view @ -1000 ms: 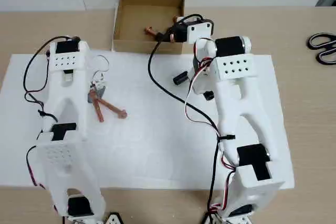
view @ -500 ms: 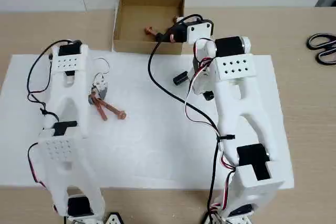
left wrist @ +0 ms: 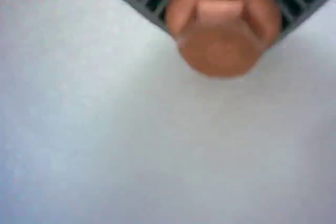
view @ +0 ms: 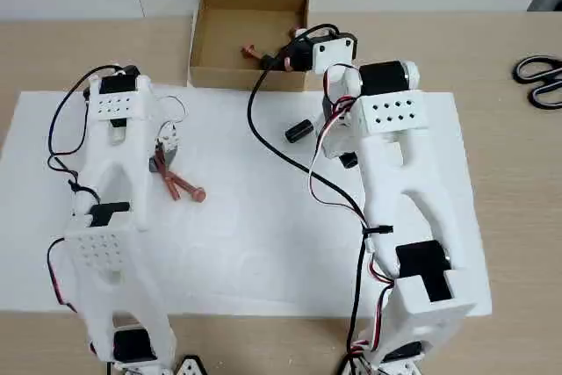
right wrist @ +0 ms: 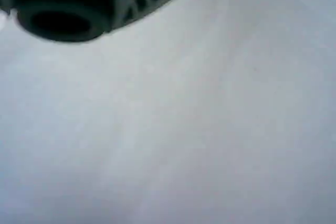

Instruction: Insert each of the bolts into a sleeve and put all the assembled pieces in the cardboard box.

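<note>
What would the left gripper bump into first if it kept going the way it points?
Most likely the white sheet: the left gripper, shut on two copper bolts, points down at it with nothing between. A bolt's head would probably touch first.

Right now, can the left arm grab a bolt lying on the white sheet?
No. No bolt lies loose there, and the left end effector is shut on two bolts.
</note>
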Available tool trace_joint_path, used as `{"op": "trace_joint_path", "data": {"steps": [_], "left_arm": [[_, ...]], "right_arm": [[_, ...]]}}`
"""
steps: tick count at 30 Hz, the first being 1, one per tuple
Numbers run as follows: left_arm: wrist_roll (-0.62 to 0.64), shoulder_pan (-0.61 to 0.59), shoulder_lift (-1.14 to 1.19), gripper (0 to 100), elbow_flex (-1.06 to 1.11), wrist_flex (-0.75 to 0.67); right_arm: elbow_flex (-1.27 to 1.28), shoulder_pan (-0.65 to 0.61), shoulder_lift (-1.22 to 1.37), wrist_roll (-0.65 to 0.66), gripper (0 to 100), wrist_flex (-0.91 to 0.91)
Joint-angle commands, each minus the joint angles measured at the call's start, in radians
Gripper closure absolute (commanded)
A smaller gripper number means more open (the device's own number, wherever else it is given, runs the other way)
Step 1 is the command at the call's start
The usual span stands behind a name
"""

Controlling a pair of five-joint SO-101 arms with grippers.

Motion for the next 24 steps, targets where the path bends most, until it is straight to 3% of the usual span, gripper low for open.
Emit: {"op": "trace_joint_path", "data": {"steps": [1,10,24], "left_arm": [[0.002,-0.012,-0.009,99,-0.007,0.008],[-0.002,0.058,-0.009,99,-0.179,0.193],[-0.003,0.143,-0.101,99,-0.189,0.169]], "right_arm": [[-0.044,0.005,-0.061,-0.005,99.3,-0.008],[-0.044,0.005,-0.065,-0.003,99.3,-0.008],[-0.044,0.031,-0.067,-0.002,99.3,0.001]]}}
